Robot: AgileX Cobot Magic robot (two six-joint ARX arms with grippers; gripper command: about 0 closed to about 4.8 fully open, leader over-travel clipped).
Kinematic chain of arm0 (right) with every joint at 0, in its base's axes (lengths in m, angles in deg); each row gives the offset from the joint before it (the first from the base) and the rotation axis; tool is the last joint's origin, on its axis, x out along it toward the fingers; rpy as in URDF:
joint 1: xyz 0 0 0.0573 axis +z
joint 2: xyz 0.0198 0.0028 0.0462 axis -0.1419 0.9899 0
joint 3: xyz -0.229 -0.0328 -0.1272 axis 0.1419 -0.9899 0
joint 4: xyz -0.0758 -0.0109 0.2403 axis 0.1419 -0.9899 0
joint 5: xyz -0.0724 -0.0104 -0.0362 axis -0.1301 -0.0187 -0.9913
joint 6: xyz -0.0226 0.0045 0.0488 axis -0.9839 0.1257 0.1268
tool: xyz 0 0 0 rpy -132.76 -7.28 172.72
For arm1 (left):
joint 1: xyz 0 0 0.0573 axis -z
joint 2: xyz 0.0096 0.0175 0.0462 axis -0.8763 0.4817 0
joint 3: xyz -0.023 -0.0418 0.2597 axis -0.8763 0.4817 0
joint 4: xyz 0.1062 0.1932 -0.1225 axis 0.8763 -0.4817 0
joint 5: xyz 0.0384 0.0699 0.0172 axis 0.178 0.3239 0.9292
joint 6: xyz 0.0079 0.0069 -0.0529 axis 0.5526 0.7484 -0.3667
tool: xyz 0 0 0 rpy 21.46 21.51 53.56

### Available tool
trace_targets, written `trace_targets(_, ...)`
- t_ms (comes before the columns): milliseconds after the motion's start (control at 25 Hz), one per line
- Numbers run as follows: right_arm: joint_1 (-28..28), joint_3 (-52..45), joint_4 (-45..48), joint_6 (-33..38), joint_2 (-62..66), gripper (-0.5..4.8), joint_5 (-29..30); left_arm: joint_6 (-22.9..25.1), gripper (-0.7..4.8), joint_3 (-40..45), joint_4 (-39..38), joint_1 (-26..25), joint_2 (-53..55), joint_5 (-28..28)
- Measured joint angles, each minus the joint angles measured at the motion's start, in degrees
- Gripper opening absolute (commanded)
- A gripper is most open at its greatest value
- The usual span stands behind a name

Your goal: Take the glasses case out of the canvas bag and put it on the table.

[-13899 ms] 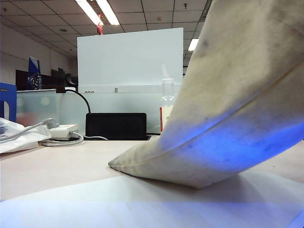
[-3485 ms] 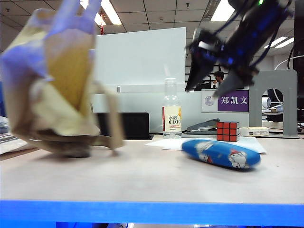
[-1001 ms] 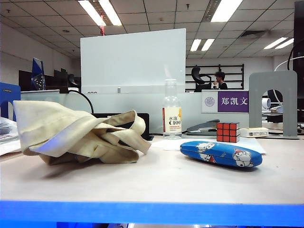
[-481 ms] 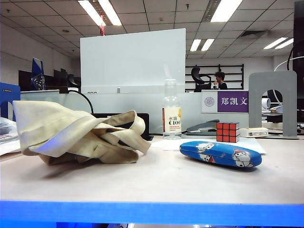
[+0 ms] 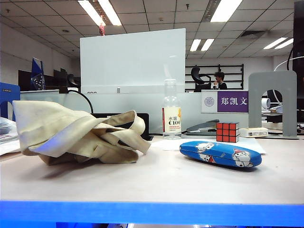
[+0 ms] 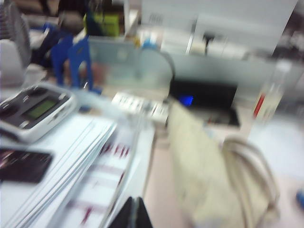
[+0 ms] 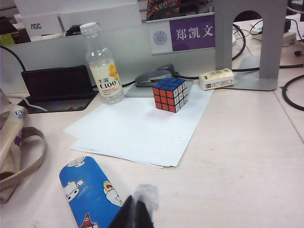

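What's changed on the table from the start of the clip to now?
The canvas bag no longer hangs close to the camera; it lies slumped on the table at left. The glasses case, unseen at first, lies on the table at right. Both arms have left the exterior view; the left gripper and right gripper are shut and empty. Bottle and cube have stayed put.

— What do you see of your left end effector [image 6: 134, 213]?
— Two dark, blurred fingers, tapering and pressed together.
— And your right end effector [image 7: 134, 214]?
— The same black pointed pair, with a pale whitish scrap beside them.
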Motion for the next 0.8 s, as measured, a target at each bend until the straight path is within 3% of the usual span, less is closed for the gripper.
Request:
trace_targets(120,0.0,0.0,-0.7,0.0,0.0,-0.05,0.0,7.4,-0.06,14.6,18.3,0.0,-6.5,0.0)
trace_targets(240,0.0,0.0,-2.5,0.0,0.0,-0.05,0.0,17.0,-0.06,25.6,32.2,0.0,-9.4,0.0)
trace_targets(320,0.0,0.0,-2.7,0.0,0.0,-0.05,-0.5,20.1,-0.05,31.3,38.2,-0.1,-10.3,0.0)
trace_targets(601,-0.1,0.0,-2.6,-0.3,0.0,-0.05,-9.5,19.5,-0.06,43.2,49.8,-3.8,-10.0,-1.8)
trace_targets(681,-0.1,0.0,-2.7,-0.3,0.0,-0.05,-13.7,17.2,-0.06,46.6,51.7,-7.7,-10.1,-5.3)
trace_targets(801,-0.1,0.0,-2.7,0.0,0.0,-0.05,-15.0,14.2,-0.06,50.7,53.1,-13.6,-9.9,-11.5)
